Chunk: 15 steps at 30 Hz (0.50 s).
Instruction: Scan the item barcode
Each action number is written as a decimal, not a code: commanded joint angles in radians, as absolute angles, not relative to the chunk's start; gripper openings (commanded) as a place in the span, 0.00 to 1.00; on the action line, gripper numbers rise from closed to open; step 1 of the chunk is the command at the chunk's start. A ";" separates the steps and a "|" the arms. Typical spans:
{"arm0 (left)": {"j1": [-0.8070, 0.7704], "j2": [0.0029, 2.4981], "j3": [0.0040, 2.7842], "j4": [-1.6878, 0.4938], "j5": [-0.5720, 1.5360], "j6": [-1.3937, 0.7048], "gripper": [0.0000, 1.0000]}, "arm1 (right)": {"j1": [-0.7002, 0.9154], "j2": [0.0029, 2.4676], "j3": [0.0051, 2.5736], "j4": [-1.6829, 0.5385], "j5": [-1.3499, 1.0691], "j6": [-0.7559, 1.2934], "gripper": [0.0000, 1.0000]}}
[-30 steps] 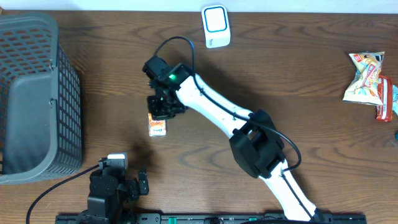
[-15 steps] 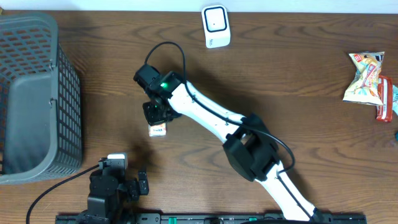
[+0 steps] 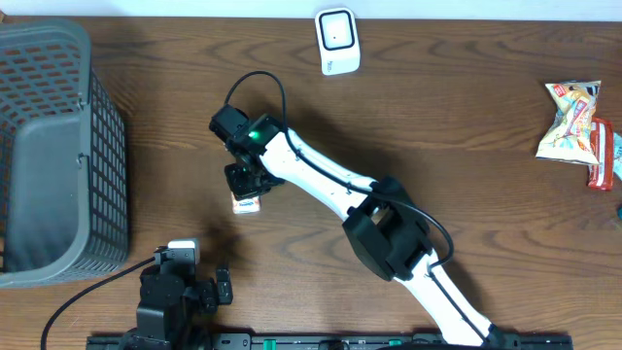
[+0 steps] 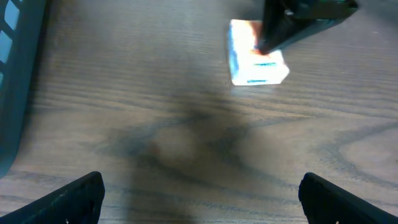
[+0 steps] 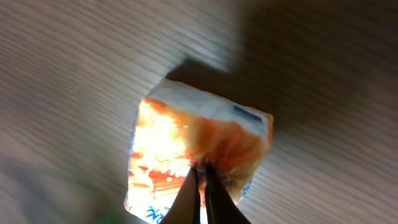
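Two hands over dark wood table: right hand shut over orange packet, left hand spread.

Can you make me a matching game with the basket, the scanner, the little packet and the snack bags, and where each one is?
Things:
1. basket
2. scanner
3. packet
4. snack bags

Places:
A. at the right edge
B. under the right hand
C. at the left edge
D. at the far edge, near the middle

Pairs: 1-C, 2-D, 3-B, 4-A
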State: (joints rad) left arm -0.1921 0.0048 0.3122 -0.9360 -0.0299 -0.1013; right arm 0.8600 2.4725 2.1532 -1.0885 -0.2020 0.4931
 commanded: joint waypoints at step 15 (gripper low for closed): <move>-0.195 0.004 0.313 -0.942 -0.038 -0.102 1.00 | 0.882 2.327 2.139 -1.074 -0.062 0.447 0.04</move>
